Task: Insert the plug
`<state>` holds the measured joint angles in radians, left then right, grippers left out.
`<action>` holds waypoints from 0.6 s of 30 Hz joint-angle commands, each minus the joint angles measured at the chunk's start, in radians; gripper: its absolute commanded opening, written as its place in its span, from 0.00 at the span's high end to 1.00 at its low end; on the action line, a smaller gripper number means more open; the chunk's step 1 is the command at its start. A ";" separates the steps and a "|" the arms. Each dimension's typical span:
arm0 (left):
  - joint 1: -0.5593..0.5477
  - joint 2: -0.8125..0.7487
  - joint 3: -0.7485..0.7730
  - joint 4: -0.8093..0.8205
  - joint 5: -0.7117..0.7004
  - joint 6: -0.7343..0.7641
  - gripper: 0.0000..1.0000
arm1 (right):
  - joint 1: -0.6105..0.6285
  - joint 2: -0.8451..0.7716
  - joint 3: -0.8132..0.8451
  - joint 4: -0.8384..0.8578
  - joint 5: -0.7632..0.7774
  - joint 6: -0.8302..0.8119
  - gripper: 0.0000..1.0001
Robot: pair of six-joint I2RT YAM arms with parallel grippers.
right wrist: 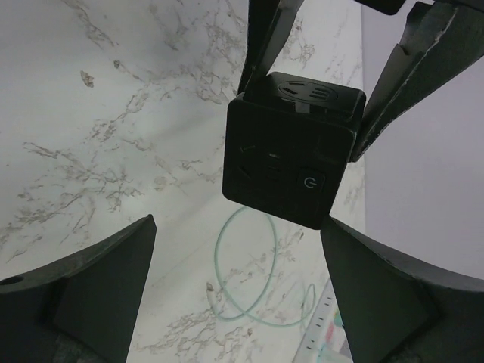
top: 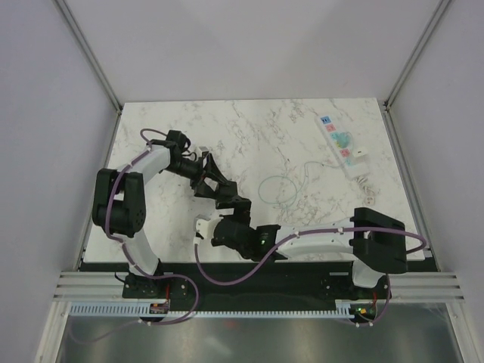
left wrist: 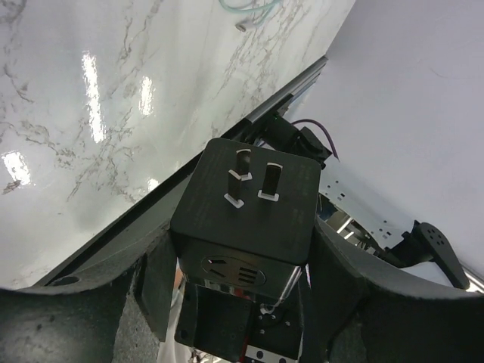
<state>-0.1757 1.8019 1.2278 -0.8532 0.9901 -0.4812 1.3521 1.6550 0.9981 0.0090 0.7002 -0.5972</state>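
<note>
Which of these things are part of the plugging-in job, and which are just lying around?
Part of the job:
black plug cube, gripped in the left arm's jaws
white power strip, probably where it goes

Lying about:
pale-green coiled cable, loose on the marble table

I saw a white marbled counter (top: 227,136) on my monitor. A long white power strip (top: 342,145) lay askew near its far right corner, with coloured squares along its top. A thin pale-green cable (top: 283,189) lay in 1 loose loop mid-counter, apart from the strip, with a strand trailing toward it. Plain grey walls (top: 45,113) closed in both sides. An aluminium rail (top: 257,290) ran along the near edge.
</note>
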 commanded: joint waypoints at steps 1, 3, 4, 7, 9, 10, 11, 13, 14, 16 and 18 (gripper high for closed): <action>-0.005 -0.056 -0.019 -0.030 0.078 -0.022 0.98 | 0.002 0.048 0.056 0.075 0.113 -0.105 0.02; -0.005 -0.065 -0.028 -0.030 0.073 -0.030 0.98 | 0.002 0.069 0.057 0.097 0.127 -0.124 0.02; -0.007 -0.068 -0.031 -0.030 0.070 -0.031 0.98 | 0.001 0.074 0.057 0.114 0.127 -0.130 0.02; -0.005 -0.079 -0.036 -0.032 0.064 -0.042 0.98 | 0.002 0.086 0.057 0.150 0.134 -0.145 0.02; -0.007 -0.084 -0.034 -0.030 0.059 -0.050 0.98 | 0.001 0.098 0.060 0.167 0.151 -0.154 0.03; -0.007 -0.084 -0.034 -0.030 0.058 -0.053 0.98 | 0.001 0.101 0.063 0.183 0.163 -0.157 0.03; -0.007 -0.085 -0.034 -0.030 0.055 -0.056 0.98 | 0.001 0.110 0.066 0.187 0.166 -0.162 0.04; -0.007 -0.084 -0.036 -0.030 0.050 -0.057 0.98 | -0.002 0.120 0.077 0.197 0.173 -0.167 0.05; -0.007 -0.084 -0.037 -0.032 0.047 -0.057 0.98 | -0.002 0.129 0.082 0.203 0.182 -0.167 0.07; -0.007 -0.082 -0.047 -0.029 0.044 -0.054 0.98 | -0.004 0.138 0.092 0.227 0.197 -0.174 0.09; -0.007 -0.082 -0.056 -0.024 0.042 -0.053 0.98 | -0.005 0.144 0.094 0.249 0.220 -0.188 0.11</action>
<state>-0.1570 1.7653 1.1984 -0.8032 0.9672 -0.5217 1.3643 1.7832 1.0348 0.1337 0.8898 -0.7376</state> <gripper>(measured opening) 0.680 0.899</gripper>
